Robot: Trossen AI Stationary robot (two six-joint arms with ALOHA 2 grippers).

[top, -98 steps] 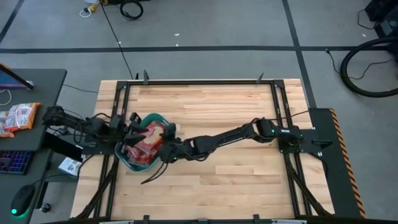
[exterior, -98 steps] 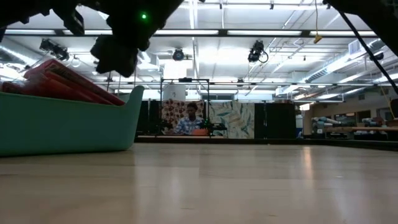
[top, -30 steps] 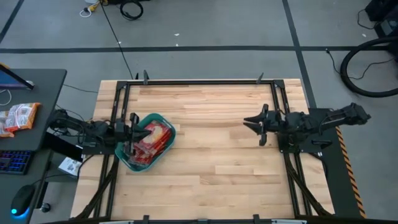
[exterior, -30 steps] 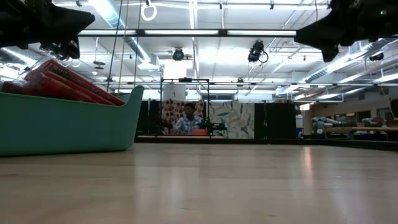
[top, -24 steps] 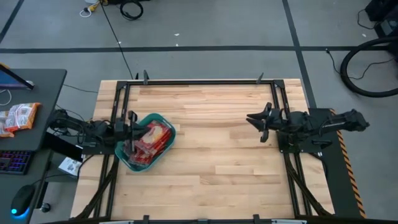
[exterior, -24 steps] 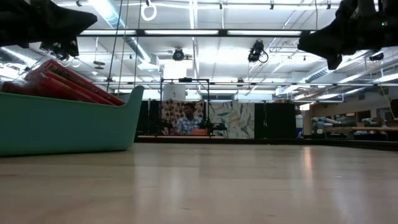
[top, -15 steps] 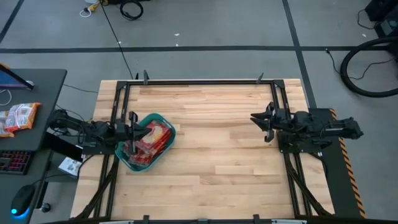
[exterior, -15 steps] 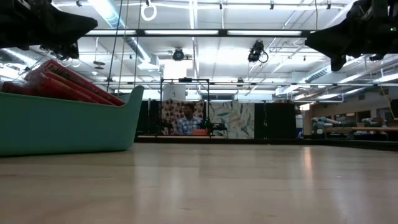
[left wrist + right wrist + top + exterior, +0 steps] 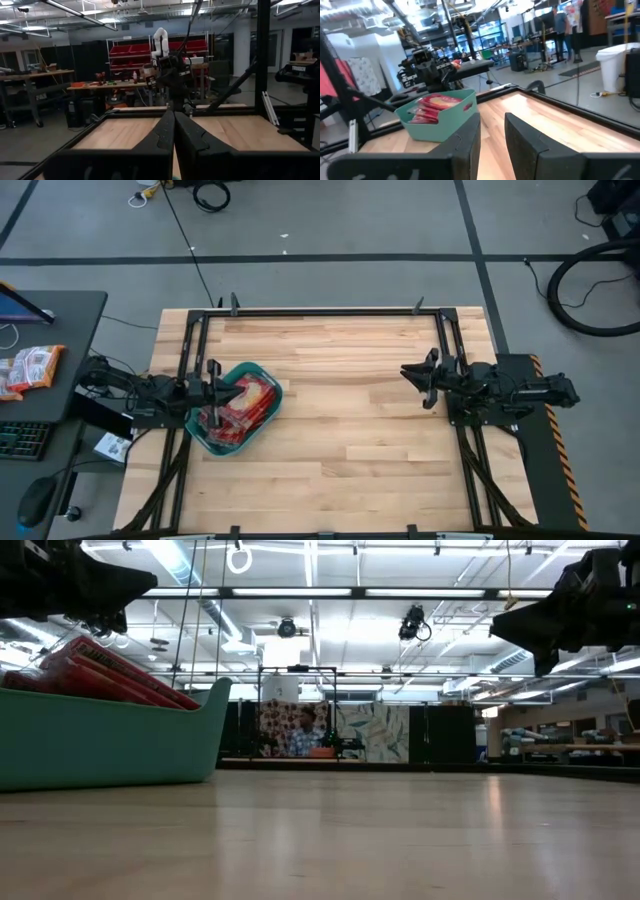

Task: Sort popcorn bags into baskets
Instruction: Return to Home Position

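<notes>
We log the popcorn bags (image 9: pixel 238 408) heaped inside the basket (image 9: pixel 213 444) on the worktop (image 9: pixel 340 430), the left hand (image 9: pixel 225 393) closed on nothing directly over the basket and so the nearer, the right hand (image 9: pixel 415 375) parted, empty, well apart from it.

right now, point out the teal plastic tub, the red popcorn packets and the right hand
teal-green plastic tub (image 9: pixel 442 131): right wrist view, its near wall
flat red popcorn packets (image 9: pixel 100 675): low view, edges sticking above the rim
right arm's dark two-finger hand (image 9: pixel 492 122): right wrist view, midway between its fingertips
</notes>
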